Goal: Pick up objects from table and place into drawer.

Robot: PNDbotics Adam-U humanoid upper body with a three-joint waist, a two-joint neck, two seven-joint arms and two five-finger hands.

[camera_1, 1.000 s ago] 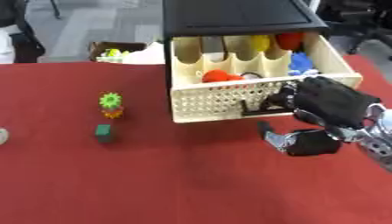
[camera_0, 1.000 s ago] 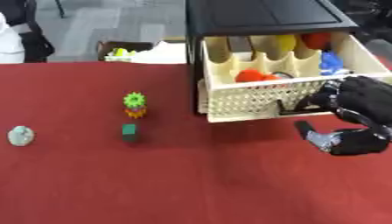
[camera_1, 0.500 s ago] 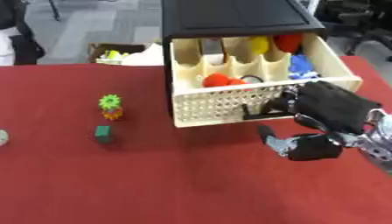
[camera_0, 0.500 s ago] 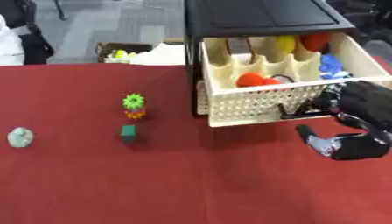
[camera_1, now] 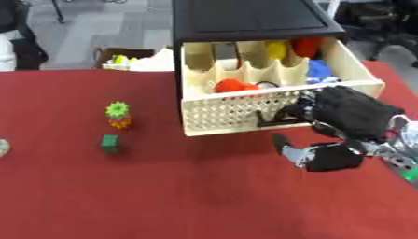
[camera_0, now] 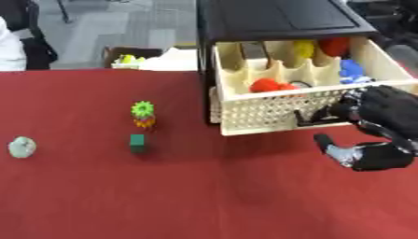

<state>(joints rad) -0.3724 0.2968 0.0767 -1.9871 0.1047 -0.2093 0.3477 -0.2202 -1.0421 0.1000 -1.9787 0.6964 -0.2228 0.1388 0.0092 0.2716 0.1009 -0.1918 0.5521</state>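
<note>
Scene: We look down on a red desk (camera_0: 204, 196) where a cream lattice drawer (camera_0: 269, 109) stands pulled out of a black cabinet (camera_0: 277, 18).
Right hand: Our right hand (camera_1: 347, 114) sits at the drawer's front, fingers curled round the dark handle (camera_1: 274, 119) on the lattice face; the thumb hangs just below the drawer's front edge.
Left hand: Not to be seen in either view.
Drawer contents: Red, yellow and blue items already lie in its compartments, a red one (camera_0: 265, 85) nearest the front wall.
Left on the desk: All well to the left of the drawer, a green gear-shaped toy stacked on an orange piece (camera_0: 143, 114), a small green block (camera_0: 138, 142) just in front of it, and a pale rounded object (camera_0: 22, 147) farthest from the drawer.
Handling, as we judge it: The block looks rigid and light, with flat sides that suit a pinch across two opposite faces. The gear stack looks like light plastic but may come apart or tip, so we would take it low, around the orange base. The pale object is rounded and could roll; a wrap from above seems safest.
Step in hand: We judge the drawer is being positioned, with three things not yet picked.
</note>
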